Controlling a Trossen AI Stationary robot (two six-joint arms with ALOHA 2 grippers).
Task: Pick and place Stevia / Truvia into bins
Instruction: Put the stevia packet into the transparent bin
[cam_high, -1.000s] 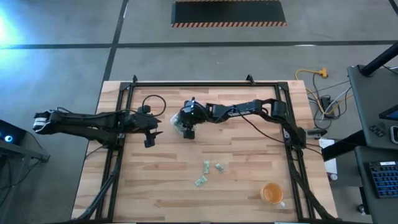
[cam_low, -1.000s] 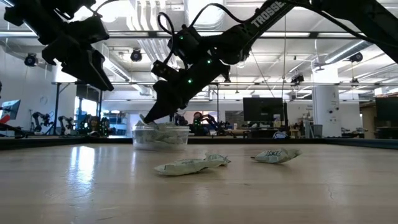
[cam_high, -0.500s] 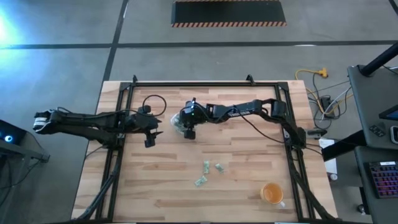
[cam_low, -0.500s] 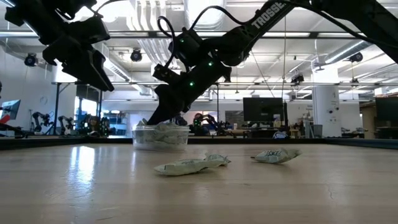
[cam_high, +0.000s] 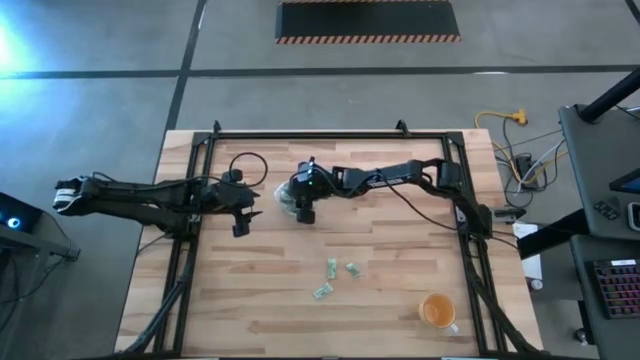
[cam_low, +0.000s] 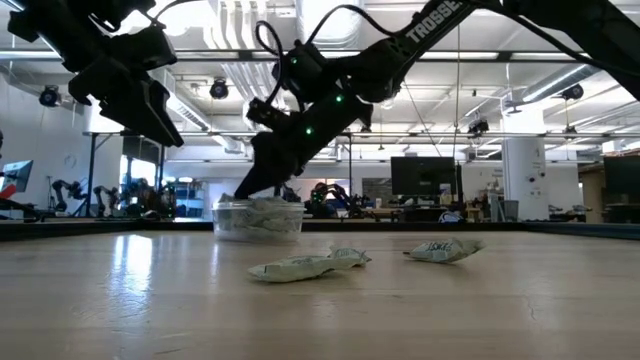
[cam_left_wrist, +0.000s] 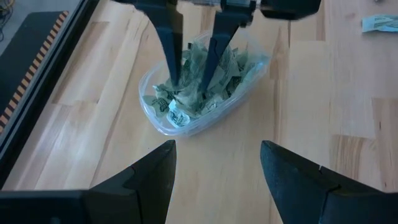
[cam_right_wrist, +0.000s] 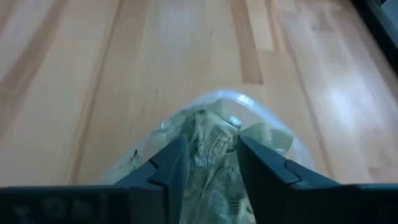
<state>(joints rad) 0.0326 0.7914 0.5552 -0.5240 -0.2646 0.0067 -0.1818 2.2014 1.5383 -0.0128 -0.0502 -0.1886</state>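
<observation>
Left gripper (cam_high: 240, 222): arm stretched level above the wooden surface (cam_high: 400, 300), jaws wide, empty, just beside the tub. Small clear round-cornered plastic tub (cam_left_wrist: 186, 124): heaped with pale green-and-white paper packets (cam_left_wrist: 205, 81). Right gripper (cam_left_wrist: 189, 78): arm angled down, lettered "TROSSEN", jaws narrowly parted among that heap. Three loose packets (cam_high: 335, 278) lie mid-surface, well apart from the orange handled cup (cam_high: 437, 312).

Dark arms, looped black cables, white lettering.

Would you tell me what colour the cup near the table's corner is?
Orange; the cup shows best in the high view.
</observation>
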